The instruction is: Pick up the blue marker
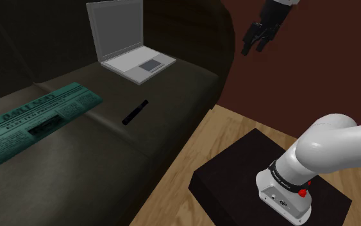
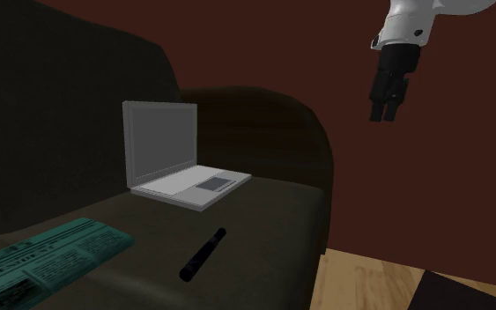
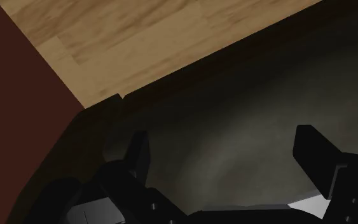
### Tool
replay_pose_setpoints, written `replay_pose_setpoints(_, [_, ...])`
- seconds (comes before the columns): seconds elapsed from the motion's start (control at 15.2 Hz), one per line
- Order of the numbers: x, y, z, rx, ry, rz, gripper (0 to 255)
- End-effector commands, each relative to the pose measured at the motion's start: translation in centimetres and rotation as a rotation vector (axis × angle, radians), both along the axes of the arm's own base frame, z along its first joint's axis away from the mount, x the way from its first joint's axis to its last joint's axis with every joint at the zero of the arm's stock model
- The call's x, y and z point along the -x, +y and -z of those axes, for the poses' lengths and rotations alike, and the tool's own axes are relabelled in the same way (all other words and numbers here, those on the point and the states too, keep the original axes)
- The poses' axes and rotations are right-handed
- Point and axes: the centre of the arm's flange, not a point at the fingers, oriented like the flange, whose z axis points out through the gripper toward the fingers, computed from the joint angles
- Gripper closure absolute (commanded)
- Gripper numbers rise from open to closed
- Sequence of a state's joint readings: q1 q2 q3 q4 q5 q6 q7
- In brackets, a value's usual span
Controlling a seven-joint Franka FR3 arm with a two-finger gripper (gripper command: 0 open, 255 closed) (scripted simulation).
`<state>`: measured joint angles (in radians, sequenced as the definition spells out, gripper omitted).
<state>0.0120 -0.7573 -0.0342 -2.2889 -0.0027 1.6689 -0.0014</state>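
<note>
the hand (image 1: pixel 252 49) hangs open and empty, well apart from the dark marker (image 1: pixel 134 112) (lying on the sofa seat (image 1: pixel 108 151)).

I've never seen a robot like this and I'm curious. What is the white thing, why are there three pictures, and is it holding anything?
The white thing is a robot arm standing on a dark box. Its black hand is called the end effector, and it hangs high in the air by the end of a dark sofa. Two pictures come from cameras standing in the room. The third comes from a camera on the hand itself, looking past its two fingers. On the sofa lie an open grey laptop, a teal newspaper and a dark marker, the thing the robot should pick up. The fingers stand apart and hold nothing.
</note>
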Motion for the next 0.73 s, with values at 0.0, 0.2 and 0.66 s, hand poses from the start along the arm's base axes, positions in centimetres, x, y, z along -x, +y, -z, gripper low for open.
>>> replay_pose_setpoints(0.0, [0.0, 0.0, 0.0, 0.0, 0.0, 0.0, 0])
replay_pose_setpoints(0.2, [0.2, 3.6, 1.6, -0.008, 0.01, 0.087, 0])
replay_pose_setpoints(0.66, [-0.6, 12.2, 5.3, -0.027, 0.034, 0.291, 0])
